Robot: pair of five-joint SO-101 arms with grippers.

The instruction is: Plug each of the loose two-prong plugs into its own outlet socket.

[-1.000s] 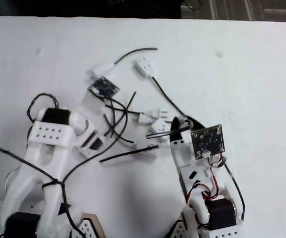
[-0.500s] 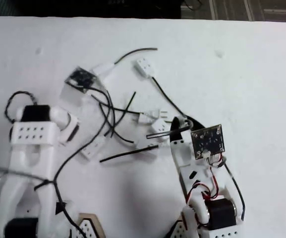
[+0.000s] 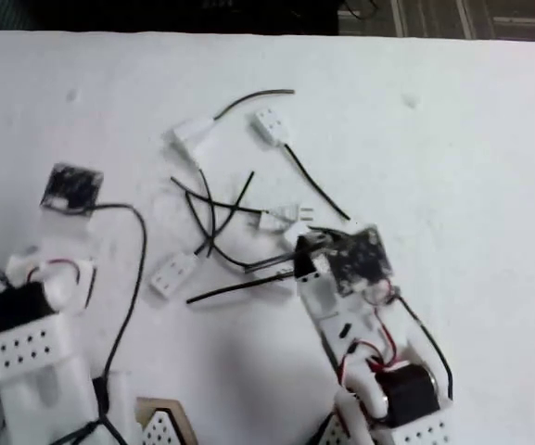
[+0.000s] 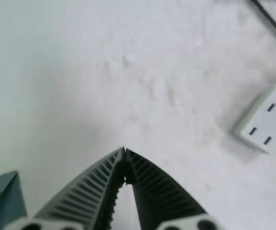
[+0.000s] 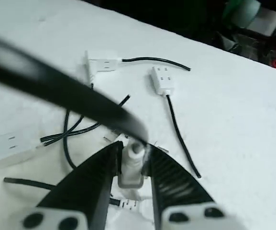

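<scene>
My right gripper [image 5: 132, 149] is shut on a white two-prong plug [image 5: 130, 168] whose black cord runs up past the camera. From above, that gripper [image 3: 306, 252] sits mid-table, just front of a second loose plug [image 3: 281, 218]. Three white outlet sockets lie around: one at the back [image 3: 272, 123] [image 5: 162, 79], one on a curved cord [image 3: 193, 134] [image 5: 104, 62], one nearer the front [image 3: 172, 273] [image 5: 6, 146]. My left gripper [image 4: 124, 158] is shut with nothing in it, over bare table, with an outlet socket [image 4: 267, 127] off to one side. The left arm [image 3: 26, 324] stands at the front left.
Several loose black cords [image 3: 216, 227] cross between the sockets in the middle of the white table [image 3: 452, 139]. The left arm's own cable [image 3: 135, 269] trails beside the front socket. A wooden corner [image 3: 160, 417] shows at the front edge.
The left arm has pulled back to the front left, away from the cords and the front socket. The right gripper has shifted slightly left, still holding its plug.
</scene>
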